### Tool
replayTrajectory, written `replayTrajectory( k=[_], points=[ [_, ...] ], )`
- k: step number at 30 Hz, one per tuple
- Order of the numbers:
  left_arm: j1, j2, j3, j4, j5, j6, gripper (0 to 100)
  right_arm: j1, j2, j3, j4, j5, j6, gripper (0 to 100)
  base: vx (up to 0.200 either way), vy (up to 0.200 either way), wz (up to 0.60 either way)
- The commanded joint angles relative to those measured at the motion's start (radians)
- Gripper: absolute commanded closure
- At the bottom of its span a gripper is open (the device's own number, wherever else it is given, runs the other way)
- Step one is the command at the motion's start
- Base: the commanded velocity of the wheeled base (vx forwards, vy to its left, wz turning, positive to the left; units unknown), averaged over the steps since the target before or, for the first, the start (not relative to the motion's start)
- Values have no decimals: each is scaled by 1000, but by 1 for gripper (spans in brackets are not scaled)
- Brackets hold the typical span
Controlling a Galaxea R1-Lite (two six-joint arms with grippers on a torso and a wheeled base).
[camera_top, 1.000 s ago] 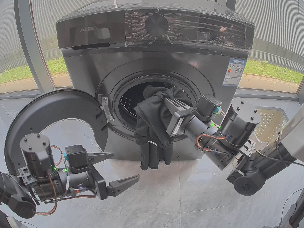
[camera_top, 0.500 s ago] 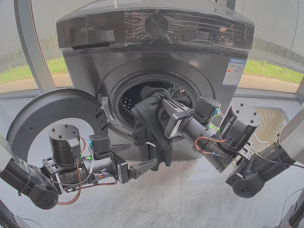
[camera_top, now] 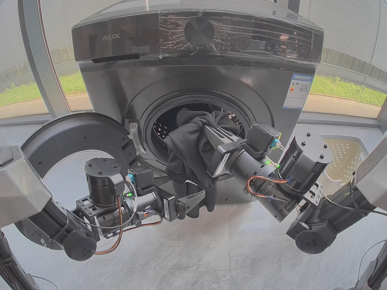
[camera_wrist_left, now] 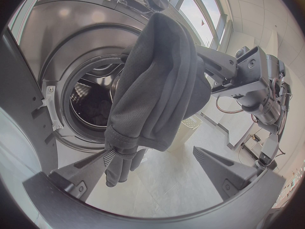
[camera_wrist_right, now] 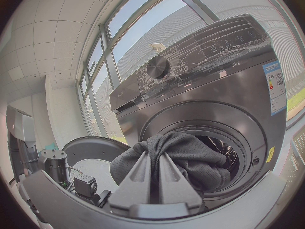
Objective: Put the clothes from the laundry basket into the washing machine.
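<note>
Ahead of the right tool (camera_top: 210, 133), head view: one washing machine (camera_top: 193, 73) with its door (camera_top: 72, 141) open, and one dark garment (camera_top: 189, 150). Right tool is clamped on the garment in front of the drum mouth, and the rest of it hangs below the tool. Left tool (camera_top: 192, 193) sits at the left side of the hanging end, jaws wide. One laundry basket (camera_top: 346, 158) is behind the right arm; can't tell its contents.

Left wrist view: left tool (camera_wrist_left: 152, 151) is spread wide. One fingertip (camera_wrist_left: 109, 155) is at the garment (camera_wrist_left: 155, 80) cuff and looks to be touching; the other is apart. Drum (camera_wrist_left: 90, 104) beyond the tool holds some dark laundry low down.

Right wrist view: right tool (camera_wrist_right: 154, 158) is pinched narrow on the garment (camera_wrist_right: 190, 153), which is bunched just past the tips. Open drum (camera_wrist_right: 222, 147) is behind it.
</note>
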Motion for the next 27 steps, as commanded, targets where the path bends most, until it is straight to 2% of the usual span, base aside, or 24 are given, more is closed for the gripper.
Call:
replayTrajectory(
  k=[1,2,3,10,18,23,26,27],
  points=[
    [-2,24,-19,-4,0,0,0,1,0,2,-2,0,0,100,0,0,0],
    [-2,26,-23,-9,0,0,0,1,0,4,-2,0,1,100,0,0,0],
    [-2,33,-29,-13,2,-2,100,1,0,5,-4,0,1,100,0,0,0],
    [0,98,-74,-125,48,-12,100,5,-2,19,-16,0,0,100,0,0,0],
    [-11,85,-54,-194,40,-17,100,3,-2,28,-16,0,1,100,0,0,0],
    [-18,26,31,-205,25,-16,100,-2,0,28,-16,0,1,100,0,0,0],
    [-14,38,60,-205,32,-11,100,-3,0,27,-16,0,1,100,0,0,0],
    [-14,38,60,-205,32,-11,0,-3,0,27,-16,0,1,100,0,0,0]
  ],
)
